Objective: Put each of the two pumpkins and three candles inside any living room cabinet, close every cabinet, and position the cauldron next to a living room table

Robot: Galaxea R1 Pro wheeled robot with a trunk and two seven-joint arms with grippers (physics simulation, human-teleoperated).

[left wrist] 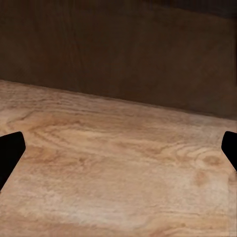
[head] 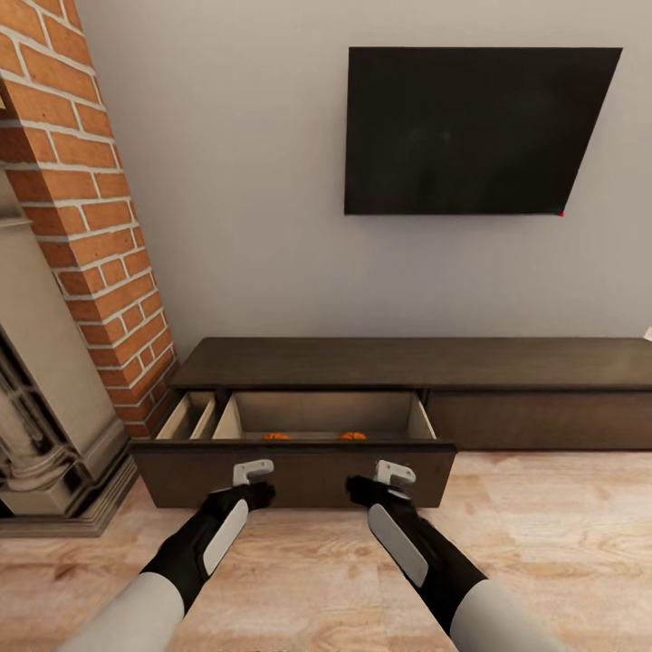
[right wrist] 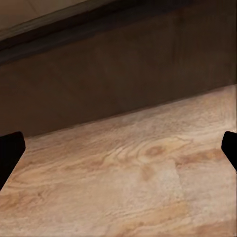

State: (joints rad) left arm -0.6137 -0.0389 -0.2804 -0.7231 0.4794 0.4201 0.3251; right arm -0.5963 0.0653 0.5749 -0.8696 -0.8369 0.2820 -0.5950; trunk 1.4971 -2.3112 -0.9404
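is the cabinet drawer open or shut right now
Open: the drawer is pulled out from the cabinet, its pale interior exposed with two pumpkins inside.

A pale grey wall (head: 235, 181) carries a black TV (head: 471, 131). On the left stands a red brick column (head: 91, 217) with a cream fireplace surround (head: 45, 426) at its foot. The floor (head: 543, 543) is light wood-grain planks, evenly lit.

Head camera high, wrist cameras low, all facing cabinet (head: 299, 475).
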